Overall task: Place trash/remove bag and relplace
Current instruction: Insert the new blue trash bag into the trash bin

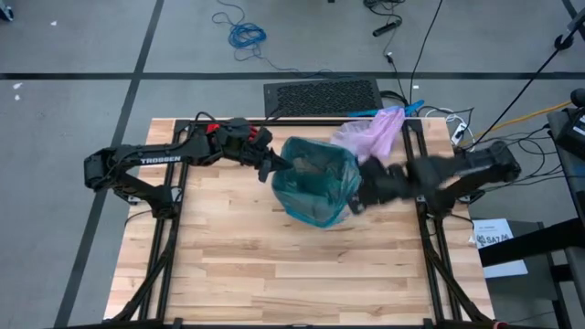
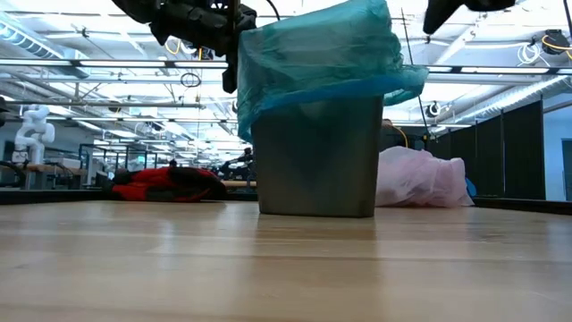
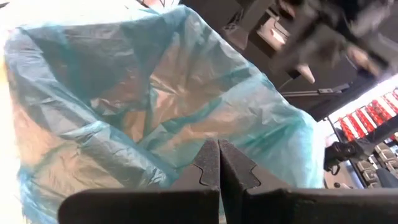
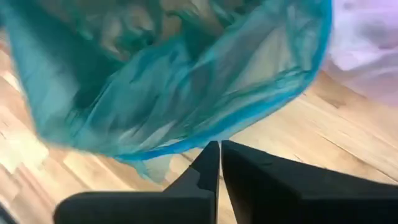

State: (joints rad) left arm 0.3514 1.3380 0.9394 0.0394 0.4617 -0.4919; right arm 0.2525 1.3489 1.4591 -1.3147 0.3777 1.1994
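Both fingers [image 3: 219, 165] pressed together, empty.

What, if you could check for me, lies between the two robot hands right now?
In the high view, the bin lined with the teal bag lies between the left hand and right hand.

Bag [image 1: 375, 131]: pale lilac-pink, thin, translucent | state: crumpled heap, out of bin | location: counter, far edge, 1 o'clock of bin, just beside it | trash: none visible inside bin [image 1: 315, 166]

Teal bag [image 1: 315, 183] lines bin [image 2: 315, 156]; red glove [image 2: 165, 183] behind.
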